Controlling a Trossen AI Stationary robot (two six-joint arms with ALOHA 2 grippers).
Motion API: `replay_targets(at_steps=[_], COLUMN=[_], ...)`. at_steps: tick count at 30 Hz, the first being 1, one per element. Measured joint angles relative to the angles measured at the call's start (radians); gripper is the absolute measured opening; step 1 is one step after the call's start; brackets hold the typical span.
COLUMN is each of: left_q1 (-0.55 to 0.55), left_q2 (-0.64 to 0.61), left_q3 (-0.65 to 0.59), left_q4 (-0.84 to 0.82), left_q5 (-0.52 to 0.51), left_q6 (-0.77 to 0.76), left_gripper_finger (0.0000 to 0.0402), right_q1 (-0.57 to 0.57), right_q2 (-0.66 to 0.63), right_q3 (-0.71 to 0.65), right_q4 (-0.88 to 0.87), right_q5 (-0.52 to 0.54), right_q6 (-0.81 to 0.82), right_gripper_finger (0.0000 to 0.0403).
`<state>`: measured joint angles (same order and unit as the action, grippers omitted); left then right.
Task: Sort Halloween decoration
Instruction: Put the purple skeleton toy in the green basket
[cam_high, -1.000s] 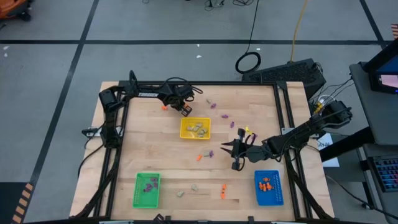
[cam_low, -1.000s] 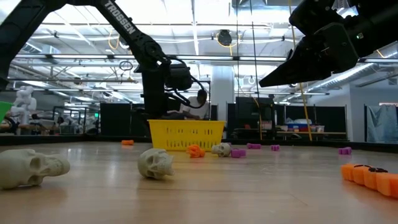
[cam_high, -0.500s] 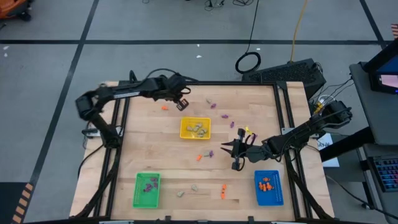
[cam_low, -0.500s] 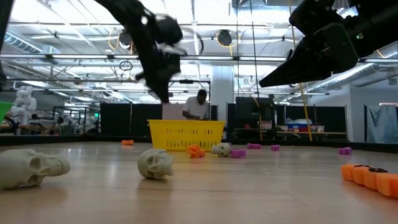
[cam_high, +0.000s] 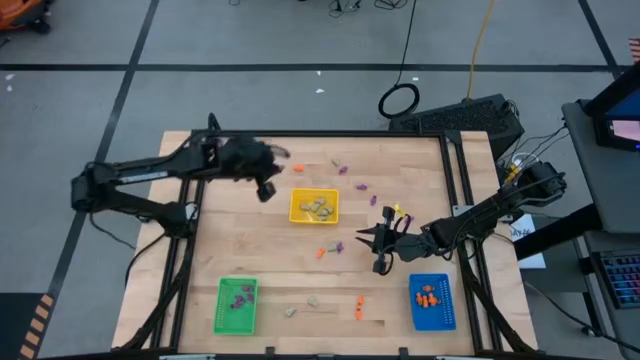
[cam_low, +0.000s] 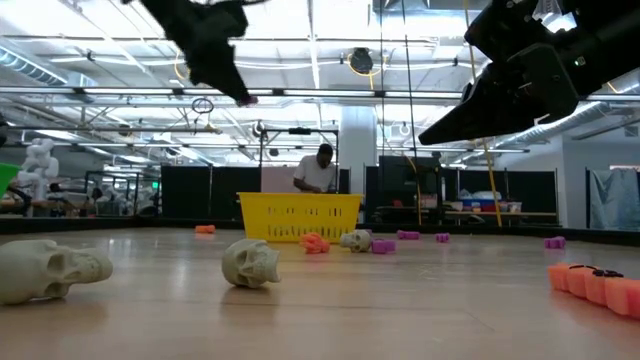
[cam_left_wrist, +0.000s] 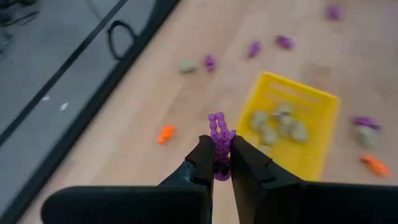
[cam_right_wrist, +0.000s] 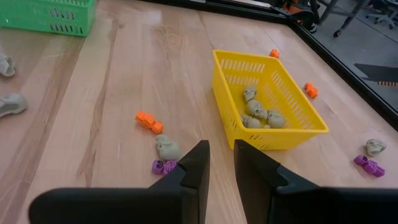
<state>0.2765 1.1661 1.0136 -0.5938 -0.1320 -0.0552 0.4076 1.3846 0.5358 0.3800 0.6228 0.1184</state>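
Yellow tray (cam_high: 296, 199) mid-table, green tray (cam_high: 221, 308), blue tray (cam_high: 447, 304), person (cam_low: 318, 168) seemingly beyond

orange, purple and beige trinkets (cam_high: 322, 252) lie scattered across the table, with one purple trinket (cam_left_wrist: 219, 138) pinched upright in the left gripper (cam_left_wrist: 221, 163).

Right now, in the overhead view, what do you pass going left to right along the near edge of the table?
Green tray → beige skull → second beige skull → orange trinkets → blue tray.
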Motion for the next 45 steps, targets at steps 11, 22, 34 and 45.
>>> replay_targets(at_steps=[11, 22, 34, 45], left_q1=[-0.245, -0.404, -0.475, -0.475], left_q2=[-0.213, -0.213, -0.204, -0.204], left_q3=[-0.329, -0.373, -0.373, -0.373], left_q4=[0.366, 0.435, 0.472, 0.483], left_q5=[0.057, 0.052, -0.007, -0.009], left_q6=[-0.044, 0.148, 0.27, 0.744], left_gripper_finger=[0.003, 0.003, 0.003, 0.003], right_q1=[0.0, 0.0, 0.0, 0.0], right_q2=[0.0, 0.0, 0.0, 0.0], right_q3=[0.0, 0.0, 0.0, 0.0], right_q4=[0.006, 0.013, 0.021, 0.028], right_q5=[0.0, 0.001, 0.003, 0.003], right_q6=[0.021, 0.095, 0.086, 0.068], right_gripper_finger=[0.0059, 0.0059, 0.0059, 0.0059])
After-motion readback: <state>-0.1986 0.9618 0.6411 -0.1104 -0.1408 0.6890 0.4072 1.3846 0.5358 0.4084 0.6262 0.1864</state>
